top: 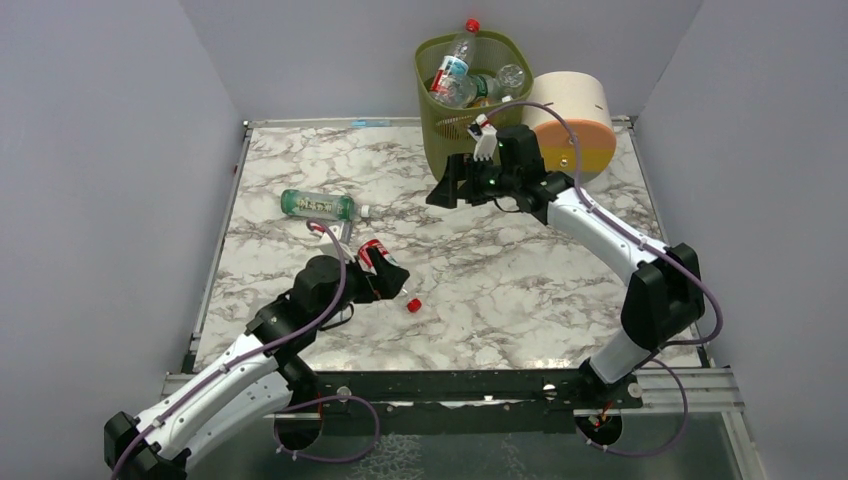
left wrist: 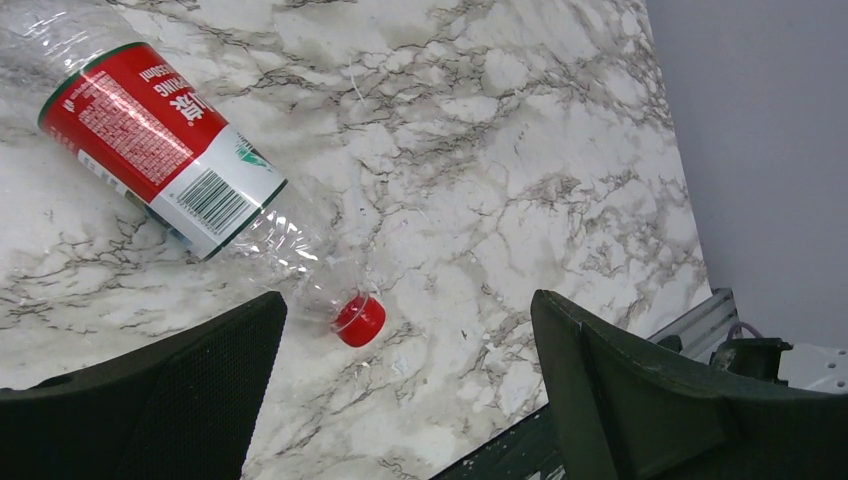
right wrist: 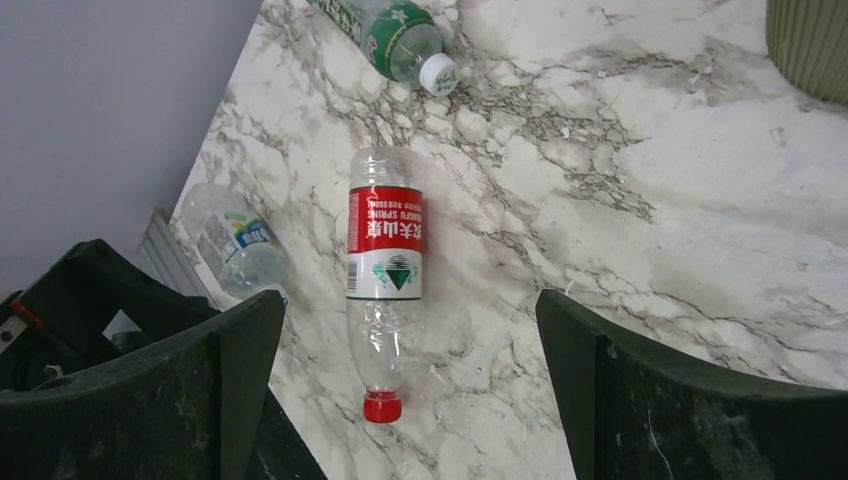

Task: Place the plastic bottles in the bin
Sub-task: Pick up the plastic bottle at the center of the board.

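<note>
A clear bottle with a red label (top: 385,262) (left wrist: 160,150) (right wrist: 384,260) lies on the marble table, its red cap (left wrist: 358,320) towards the near right. My left gripper (top: 383,282) (left wrist: 410,345) hovers open over its neck, touching nothing. A green-labelled bottle (top: 318,205) (right wrist: 395,35) lies further back on the left. A third clear bottle with a blue-and-white label (right wrist: 235,245) rests by the table's left edge. The olive-green mesh bin (top: 470,90) at the back holds several bottles. In front of the bin, my right gripper (top: 452,190) (right wrist: 410,350) is open and empty.
A cream drum with an orange-and-yellow face (top: 572,118) stands right of the bin, just behind my right arm. Grey walls close in the table on three sides. A metal rail (top: 460,385) runs along the near edge.
</note>
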You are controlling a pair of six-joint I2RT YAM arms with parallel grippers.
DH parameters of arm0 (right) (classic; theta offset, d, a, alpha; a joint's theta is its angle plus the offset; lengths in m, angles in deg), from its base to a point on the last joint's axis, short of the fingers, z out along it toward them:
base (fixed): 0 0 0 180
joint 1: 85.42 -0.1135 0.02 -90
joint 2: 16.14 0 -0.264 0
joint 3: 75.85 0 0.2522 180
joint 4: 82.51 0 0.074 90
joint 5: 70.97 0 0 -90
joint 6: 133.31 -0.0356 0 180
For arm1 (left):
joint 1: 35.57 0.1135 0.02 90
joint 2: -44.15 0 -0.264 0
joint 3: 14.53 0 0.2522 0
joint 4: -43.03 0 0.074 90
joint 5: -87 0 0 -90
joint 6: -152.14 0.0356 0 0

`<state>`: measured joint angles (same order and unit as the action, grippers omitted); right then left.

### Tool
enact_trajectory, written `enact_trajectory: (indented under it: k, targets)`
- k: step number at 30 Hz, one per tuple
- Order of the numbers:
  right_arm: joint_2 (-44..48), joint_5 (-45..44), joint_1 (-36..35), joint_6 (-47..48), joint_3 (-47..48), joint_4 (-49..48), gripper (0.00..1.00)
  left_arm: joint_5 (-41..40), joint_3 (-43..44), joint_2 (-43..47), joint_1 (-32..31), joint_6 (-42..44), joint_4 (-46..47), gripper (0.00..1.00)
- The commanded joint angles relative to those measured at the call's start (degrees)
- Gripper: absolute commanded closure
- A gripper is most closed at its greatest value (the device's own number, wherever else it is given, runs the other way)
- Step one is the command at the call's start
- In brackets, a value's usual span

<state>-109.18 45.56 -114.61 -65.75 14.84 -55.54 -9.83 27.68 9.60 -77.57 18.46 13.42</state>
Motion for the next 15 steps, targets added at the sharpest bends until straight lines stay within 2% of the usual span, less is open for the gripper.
enact_trajectory:
  k: [1, 8, 15]
  targets:
    - [-1.6, -0.2, -0.3, 1.4, -0.9, 1.5, 0.01, 3.4, -1.5, -2.0, 0.2, 1.3, 6.5, 0.01]
    - [-2.7, -3.3, -0.3, 2.9, -2.7, 1.1, 0.01, 4.1, -1.5, -5.8, 0.2, 4.5, 8.0, 0.01]
    - [-6.3, -2.8, -0.3, 1.4, -2.9, -2.7, 0.00, 5.7, -2.0, -8.6, 0.8, 6.1, 11.2, 0.01]
